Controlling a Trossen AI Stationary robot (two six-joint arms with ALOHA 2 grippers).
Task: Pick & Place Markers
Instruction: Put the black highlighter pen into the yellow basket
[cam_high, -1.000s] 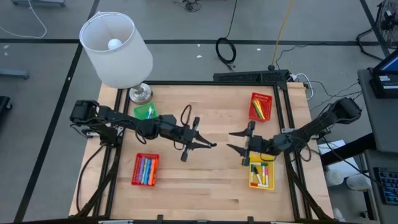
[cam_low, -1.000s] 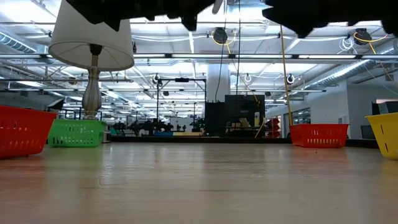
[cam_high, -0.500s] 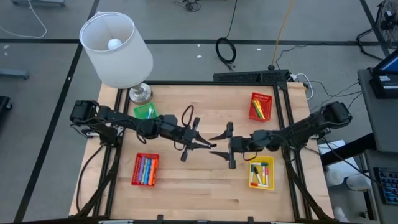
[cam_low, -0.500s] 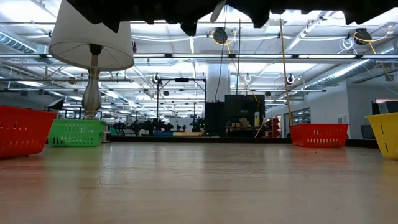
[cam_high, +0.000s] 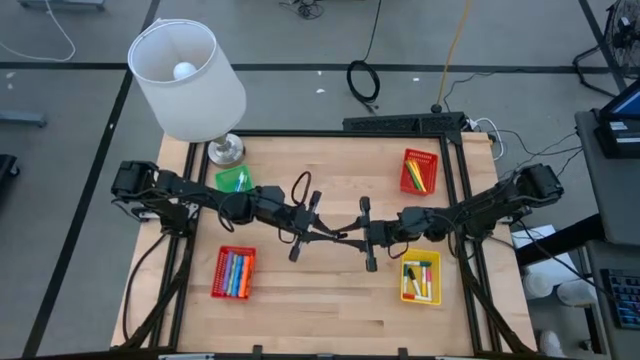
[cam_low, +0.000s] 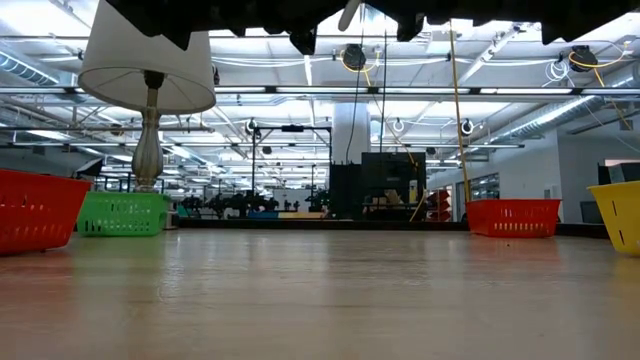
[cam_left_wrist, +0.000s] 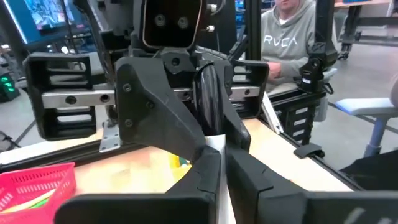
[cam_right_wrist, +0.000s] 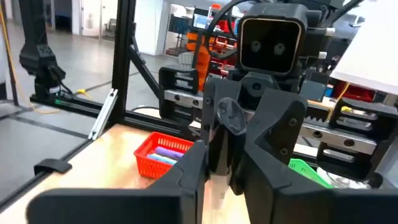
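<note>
Markers (cam_high: 236, 272) in several colours fill the red basket (cam_high: 216, 272) at the table's (cam_high: 330, 300) near left. More lie in the yellow basket (cam_high: 404, 283) at the near right and in the far red basket (cam_high: 408, 170). From above, we see the left claw (cam_high: 338, 235) and the right claw (cam_high: 352, 238) meeting tip to tip over the middle of the table, both arms stretched in from their sides. A green basket (cam_high: 231, 180) sits beside the foot of a white-shaded lamp (cam_high: 188, 80) at the far left corner.

At table height we find only the dark undersides of the arms along the top edge. The wooden top is bare in front.

Past the left claw's own fingers (cam_left_wrist: 202, 174) we see one white marker (cam_left_wrist: 214, 142) pinched between them, so this claw is closed on it. The right claw faces us just beyond, its fingers drawn in around the same marker. A person (cam_left_wrist: 292, 31) in a grey hooded top sits behind the frame.

From the right wrist, we see that claw's own fingers (cam_right_wrist: 194, 165) still closing around the pale barrel, with the left claw directly opposite. Only the left claw grips the marker, held in the air above the table's centre.
</note>
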